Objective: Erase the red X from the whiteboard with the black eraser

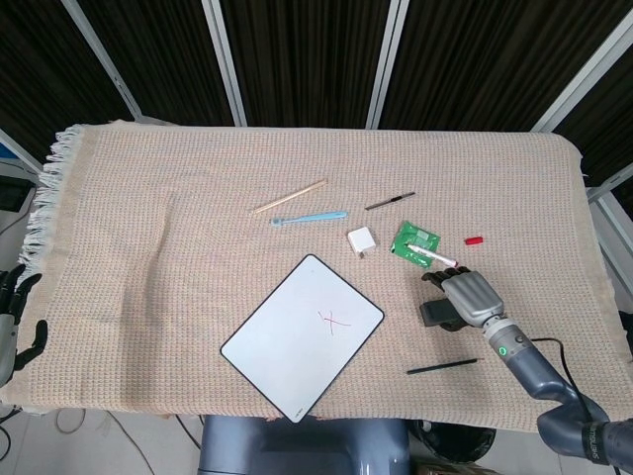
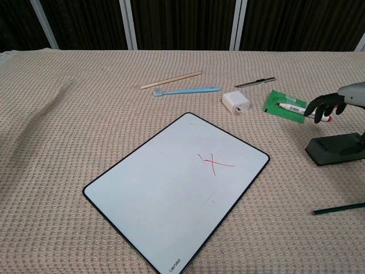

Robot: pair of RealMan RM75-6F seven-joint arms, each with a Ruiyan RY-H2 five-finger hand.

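Observation:
The whiteboard [image 1: 297,341] lies tilted near the table's front edge, and a small red X [image 1: 334,320] is on its right part; in the chest view the whiteboard [image 2: 165,194] and the X [image 2: 214,162] show closer. The black eraser [image 1: 433,315] lies on the cloth right of the board. My right hand [image 1: 465,297] hovers over the eraser's right part with its fingers bent down and holds nothing. In the chest view the right hand's dark fingers [image 2: 324,105] hang above the eraser [image 2: 336,149] with a gap between them. My left hand [image 1: 10,317] is off the table's left edge, fingers apart.
Behind the board lie a wooden stick [image 1: 289,196], a blue toothbrush [image 1: 310,217], a white charger cube [image 1: 361,240], a black pen [image 1: 390,201], a green packet [image 1: 415,236] with a white marker [image 1: 432,257], and a red cap [image 1: 474,239]. A dark pencil [image 1: 441,366] lies near the front edge.

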